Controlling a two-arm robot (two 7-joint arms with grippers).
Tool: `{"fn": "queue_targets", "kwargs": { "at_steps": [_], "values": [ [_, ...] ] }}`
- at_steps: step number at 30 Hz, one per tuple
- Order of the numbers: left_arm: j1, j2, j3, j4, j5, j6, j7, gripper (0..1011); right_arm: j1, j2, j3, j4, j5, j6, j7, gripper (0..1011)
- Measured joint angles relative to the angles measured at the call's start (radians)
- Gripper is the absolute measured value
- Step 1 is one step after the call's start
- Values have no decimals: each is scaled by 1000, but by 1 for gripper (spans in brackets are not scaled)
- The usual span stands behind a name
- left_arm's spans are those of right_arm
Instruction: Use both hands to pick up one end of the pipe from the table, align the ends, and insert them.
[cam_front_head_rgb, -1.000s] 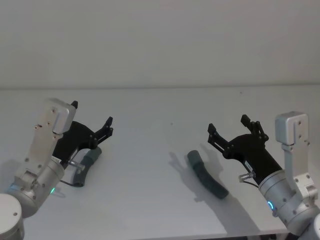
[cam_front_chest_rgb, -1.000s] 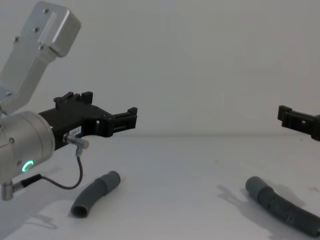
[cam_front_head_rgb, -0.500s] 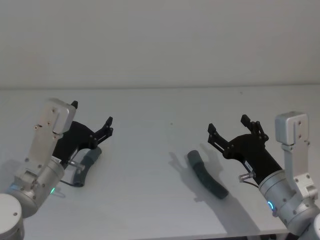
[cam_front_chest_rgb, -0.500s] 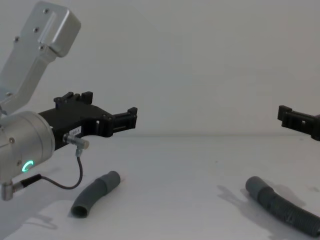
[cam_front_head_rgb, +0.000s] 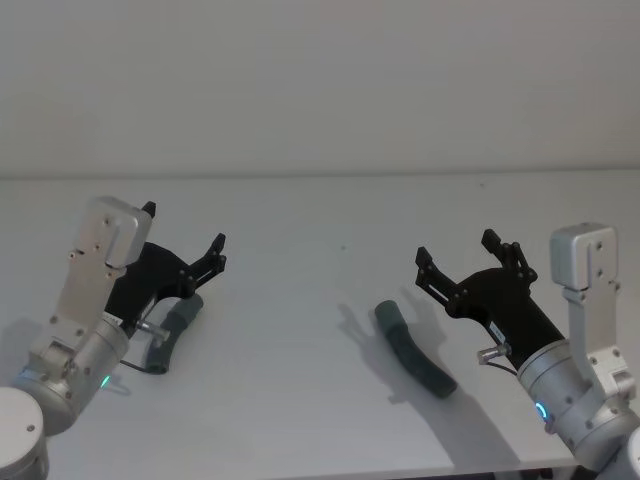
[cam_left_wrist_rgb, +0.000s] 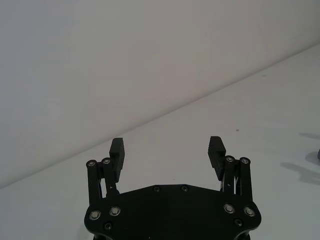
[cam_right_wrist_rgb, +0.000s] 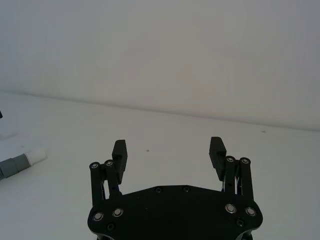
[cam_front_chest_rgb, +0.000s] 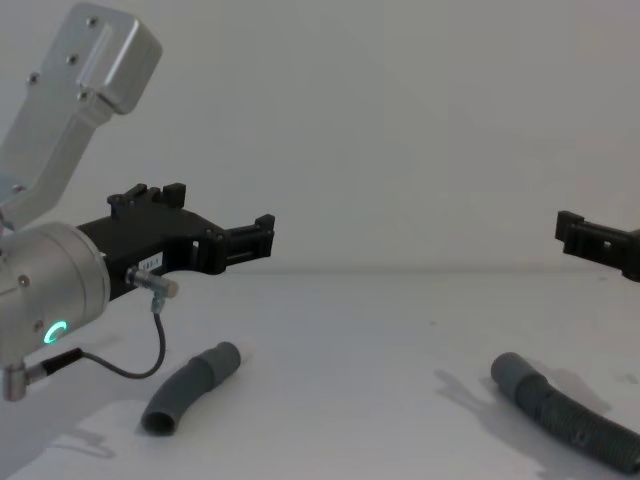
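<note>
A white table (cam_front_head_rgb: 320, 215) is stretching beneath both arms. Lower left, the left gripper (cam_front_head_rgb: 184, 228) is hovering wide open and empty over the curved pipe piece (cam_front_head_rgb: 177, 321). Lower right, the right gripper (cam_front_head_rgb: 456, 248) is gaping empty beside the ribbed hose (cam_front_head_rgb: 411, 351), likely readying grasps.

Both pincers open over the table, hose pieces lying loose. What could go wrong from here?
1. The short curved smooth dark grey hose piece lies right beside the left pincer's dangling black cable. On the way down, the cable may nudge it away.
2. The longer ribbed dark grey hose lies slantwise to the open right pincer. A skewed grip could let it roll or flex, spoiling the alignment.
</note>
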Motion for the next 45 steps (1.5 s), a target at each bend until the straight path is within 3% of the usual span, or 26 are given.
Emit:
{"fn": "queue_targets", "kwargs": {
  "at_steps": [17,33,45],
  "values": [
    [-1,-7,0,1,2,17,5,1001,0,0,0,0,0,0,0,1000],
    [5,-67,-5,-30,11,220,84,1001,0,0,0,0,0,0,0,1000],
    [35,-72,-39,-91,-18,367,99,1001,0,0,0,0,0,0,0,1000]
  ]
}}
